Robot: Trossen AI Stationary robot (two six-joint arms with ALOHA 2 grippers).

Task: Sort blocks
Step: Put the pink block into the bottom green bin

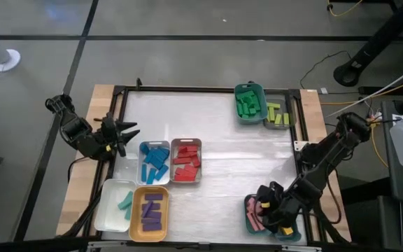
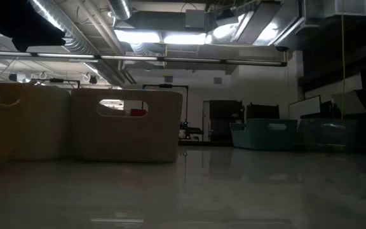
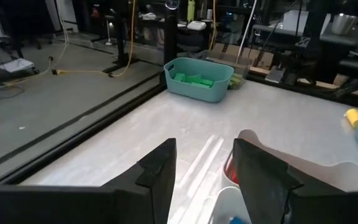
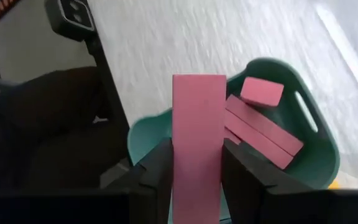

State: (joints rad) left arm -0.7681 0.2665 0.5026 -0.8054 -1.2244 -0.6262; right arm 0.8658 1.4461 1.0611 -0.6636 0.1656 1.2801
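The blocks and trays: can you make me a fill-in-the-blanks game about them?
1. The right fingers hold a ____ block.
2. The tray with purple blocks is ____.
3. The green blocks lie in a ____ tray.
4. The red blocks' tray sits beside the tray of ____ blocks.

Missing words: pink; orange; teal; blue

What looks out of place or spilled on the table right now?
Nothing stands out. Every block sits in a tray by colour, none loose on the table. The right gripper holds one pink block above the teal tray.
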